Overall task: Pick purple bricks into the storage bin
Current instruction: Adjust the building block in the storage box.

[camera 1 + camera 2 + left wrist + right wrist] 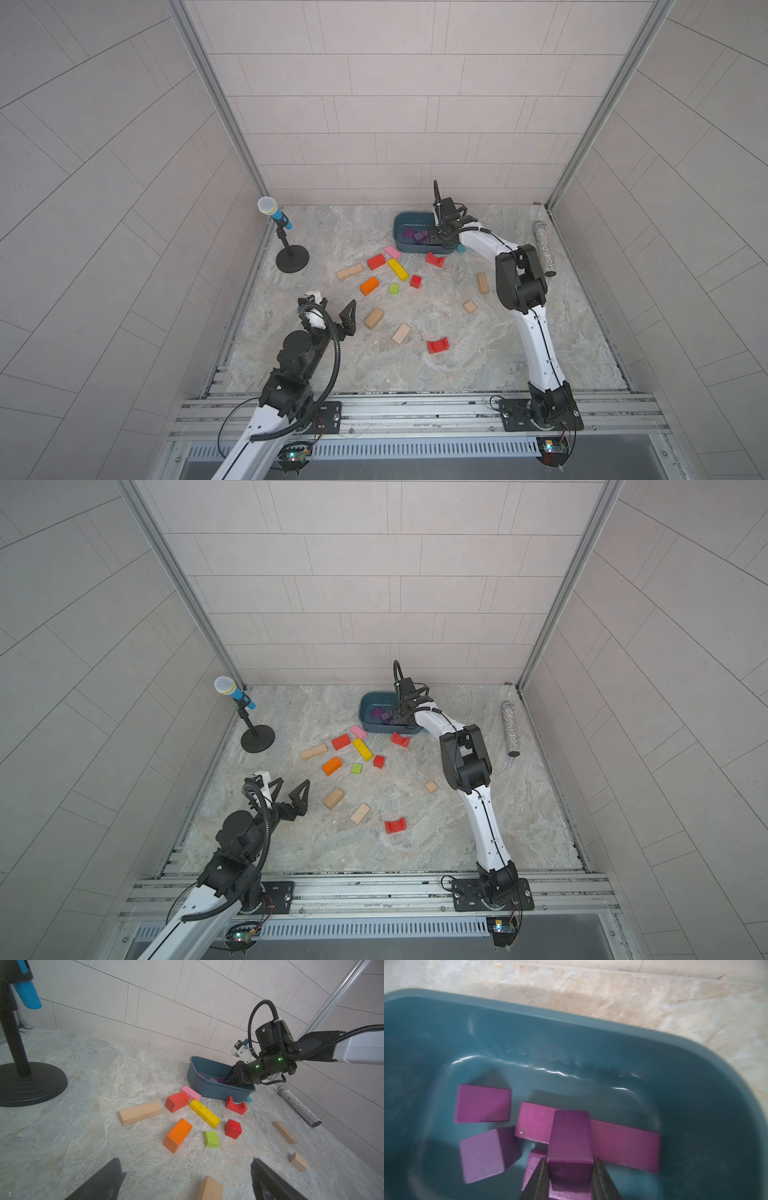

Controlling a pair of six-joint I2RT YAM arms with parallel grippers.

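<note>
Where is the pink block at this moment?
In both top views the pink block lies just in front of the storage bin, near its left end, with a red block beside it.

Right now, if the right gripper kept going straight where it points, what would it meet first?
Probably the long purple brick lying in the storage bin, just beyond its held brick; depth unclear.

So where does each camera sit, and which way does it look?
Both top views: high above the front rail, looking down on the table; left arm, right arm visible.
Left wrist: on the left arm, facing across blocks to the storage bin; own open jaws, right arm beyond.
Right wrist: looking down into the bin; own jaws flank a purple brick.
Shared: both wrists see the bin's purple bricks.
</note>
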